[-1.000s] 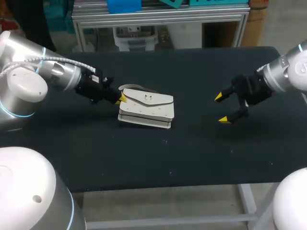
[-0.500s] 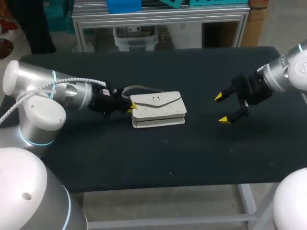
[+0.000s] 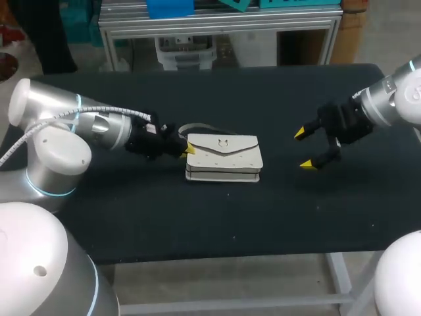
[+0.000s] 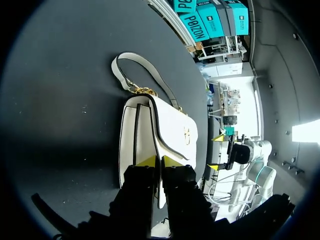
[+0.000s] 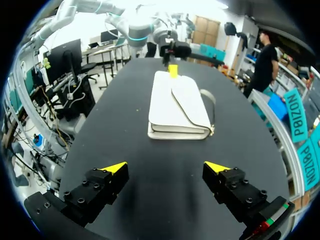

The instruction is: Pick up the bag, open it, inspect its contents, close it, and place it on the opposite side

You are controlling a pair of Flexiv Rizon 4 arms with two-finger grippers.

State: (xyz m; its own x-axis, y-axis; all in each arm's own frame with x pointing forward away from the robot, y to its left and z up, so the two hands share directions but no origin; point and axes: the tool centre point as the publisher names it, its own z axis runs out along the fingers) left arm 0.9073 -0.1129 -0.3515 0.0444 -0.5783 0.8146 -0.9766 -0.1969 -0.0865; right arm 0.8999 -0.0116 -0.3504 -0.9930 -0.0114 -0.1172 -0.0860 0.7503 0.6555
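Head view: a white leather flap handbag (image 3: 223, 157) lies flat on the black bench (image 3: 197, 224), flap side up. Its thin white strap (image 3: 194, 126) curls on the bench just behind the handbag's left end. The left pincer (image 3: 188, 149) is at that left end. In the left wrist view its yellow tips stand close together, pinching the handbag's (image 4: 165, 125) end edge where the flap's dark rim runs between them. The strap (image 4: 140, 70) loops out beyond the handbag's far corner. The right pincer (image 3: 303, 149) hangs well to the right of the handbag, apart from it. In the right wrist view this pincer (image 5: 165, 167) is spread wide, with the handbag (image 5: 177, 107) lying ahead of it.
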